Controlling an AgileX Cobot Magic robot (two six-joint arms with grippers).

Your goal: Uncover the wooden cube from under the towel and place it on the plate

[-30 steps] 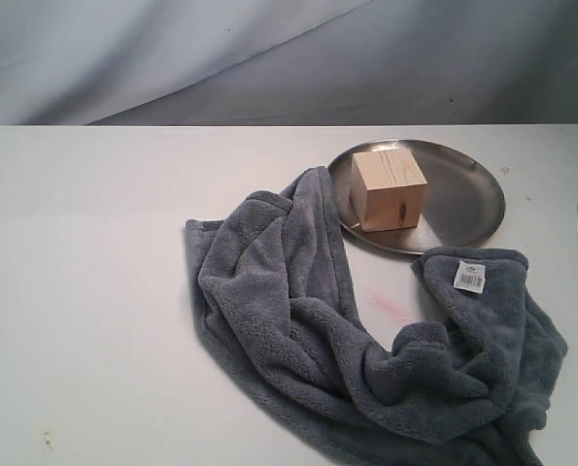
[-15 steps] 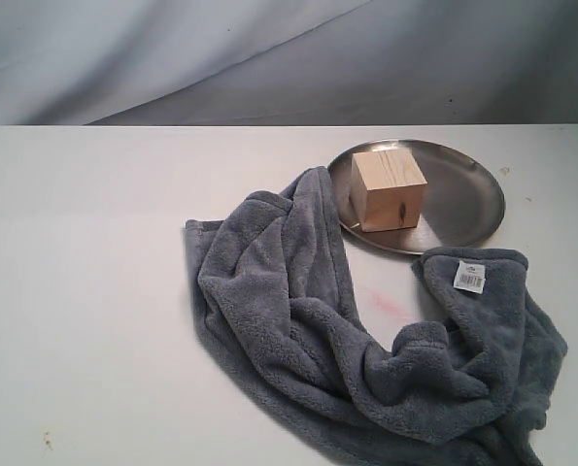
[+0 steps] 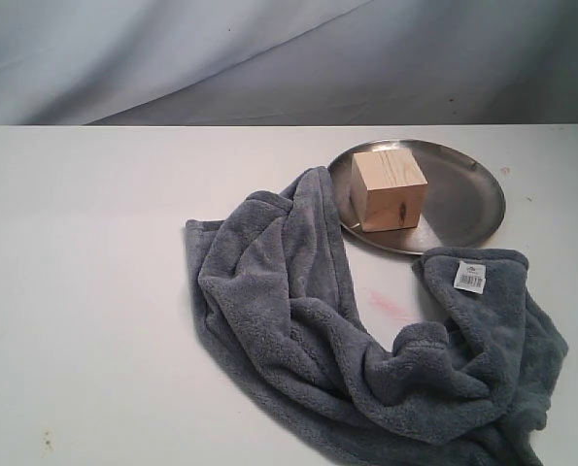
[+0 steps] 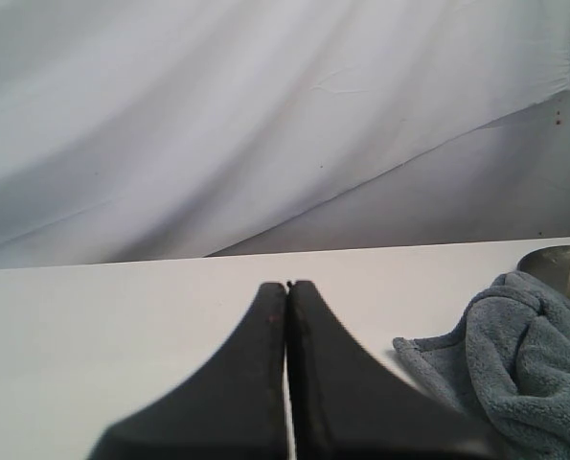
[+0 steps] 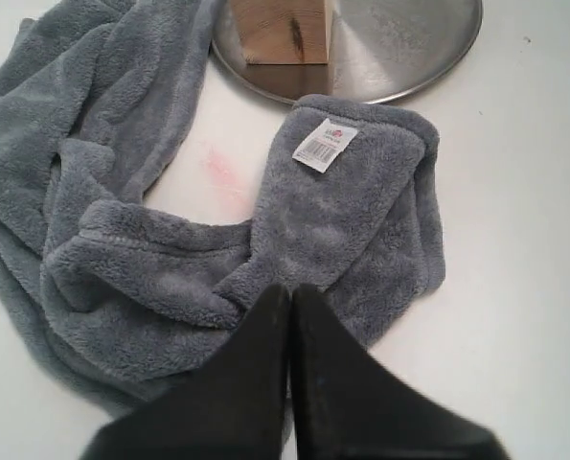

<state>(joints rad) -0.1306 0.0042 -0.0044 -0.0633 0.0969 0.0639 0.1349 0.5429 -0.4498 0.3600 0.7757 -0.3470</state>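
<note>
Metal plate (image 3: 463, 194) holds wooden cube (image 3: 389, 189), uncovered; towel (image 3: 279, 291) bunched beside, touching rim; left gripper (image 4: 286, 287) and right gripper (image 5: 290, 292) jaws closed, empty.

Flat white counter (image 3: 94, 291) bears a faint pink smear (image 3: 388, 306). Wrinkled pale grey fabric backdrop (image 3: 172, 58) hangs behind its far edge.

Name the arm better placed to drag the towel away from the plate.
Right. Its shut hand hangs back in front of the towel; the left hand sits farther off, over bare table.
</note>
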